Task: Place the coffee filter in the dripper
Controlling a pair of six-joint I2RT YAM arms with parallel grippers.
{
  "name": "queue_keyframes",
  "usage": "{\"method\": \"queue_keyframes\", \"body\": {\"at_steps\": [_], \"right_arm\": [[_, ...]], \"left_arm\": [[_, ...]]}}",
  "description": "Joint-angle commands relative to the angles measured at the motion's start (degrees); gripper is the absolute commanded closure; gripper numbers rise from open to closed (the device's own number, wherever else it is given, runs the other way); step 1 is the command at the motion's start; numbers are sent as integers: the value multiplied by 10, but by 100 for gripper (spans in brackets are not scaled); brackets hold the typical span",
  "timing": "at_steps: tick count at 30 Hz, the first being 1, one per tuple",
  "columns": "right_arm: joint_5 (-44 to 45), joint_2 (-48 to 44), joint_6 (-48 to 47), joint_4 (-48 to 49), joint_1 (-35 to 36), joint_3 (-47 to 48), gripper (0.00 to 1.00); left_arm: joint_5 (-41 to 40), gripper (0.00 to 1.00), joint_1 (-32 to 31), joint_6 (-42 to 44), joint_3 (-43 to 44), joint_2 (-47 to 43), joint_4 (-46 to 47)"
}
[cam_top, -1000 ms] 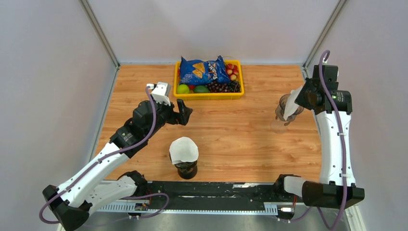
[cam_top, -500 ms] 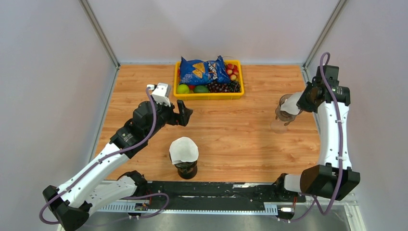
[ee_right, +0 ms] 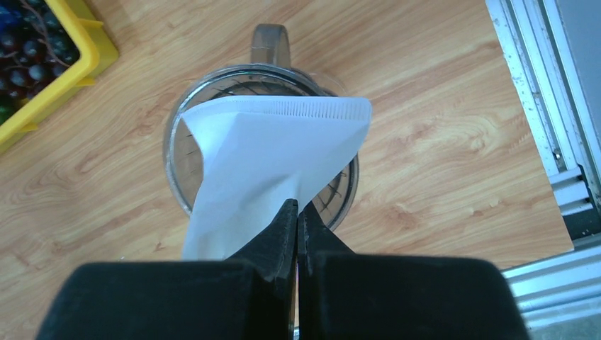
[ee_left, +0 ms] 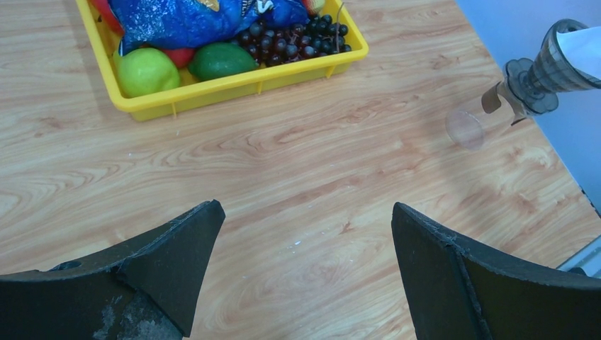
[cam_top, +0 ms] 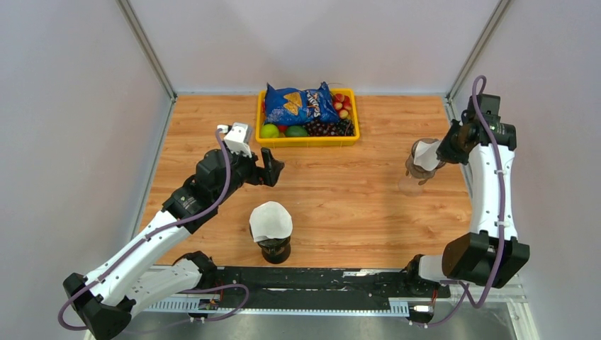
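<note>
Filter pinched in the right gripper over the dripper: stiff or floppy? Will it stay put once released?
Probably light and thin: the filter holds its folded shape, gripped only by one edge in the right gripper, jaws shut. Likely semi-stiff, creasing easily. It overhangs the rim of the dripper, so it may settle crooked.

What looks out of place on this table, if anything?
Only the white paper filter. It is folded flat rather than opened into a cone, and it lies slanted across the clear ribbed dripper. Its corners poke past the rim while the right gripper pinches it.
</note>
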Motion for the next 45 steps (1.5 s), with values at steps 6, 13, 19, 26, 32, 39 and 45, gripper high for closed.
{"method": "queue_keyframes", "body": {"at_steps": [6,13,19,26,32,39,45], "right_arm": [[-97,-112,-31,30,24,61,100],[-85,-164,-7,55,179,25,100],[7,-159,75,92,342,-23,100],[109,-116,181,111,455,-38,100],[112,-95,205,129,479,-53,100],[98,-84,205,157,507,-65,100],[92,-79,201,171,511,-88,100]], "left_arm": [[79,0,4,10,11,-1,41],[207,0,3,-16,69,55,74],[165,0,-58,-33,167,159,62],[37,0,-138,-55,237,275,44],[-11,0,-154,-81,240,323,61],[-64,0,-162,-102,262,380,42],[-33,0,-163,-119,272,410,46]]}}
